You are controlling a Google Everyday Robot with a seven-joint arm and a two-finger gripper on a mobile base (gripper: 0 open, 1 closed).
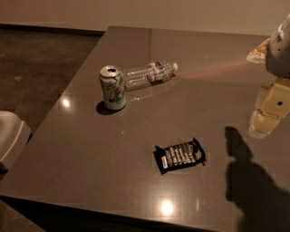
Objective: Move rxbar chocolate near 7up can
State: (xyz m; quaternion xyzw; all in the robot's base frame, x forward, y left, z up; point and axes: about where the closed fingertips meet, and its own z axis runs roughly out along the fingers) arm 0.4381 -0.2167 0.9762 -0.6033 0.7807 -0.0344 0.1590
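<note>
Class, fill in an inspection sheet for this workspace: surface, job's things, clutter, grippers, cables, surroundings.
Surface: glossy dark table, with light glints on it.
Job's things: rxbar chocolate lies flat near the front edge; 7up can stands upright to its far left, well apart.
Clutter: clear water bottle on its side just behind the can.
Grippers: claw at the right edge, raised over the table, away from the bar.
Cables: nothing seen.
Surroundings: dark floor on the left, pale wall behind, white object at the left edge.
</note>
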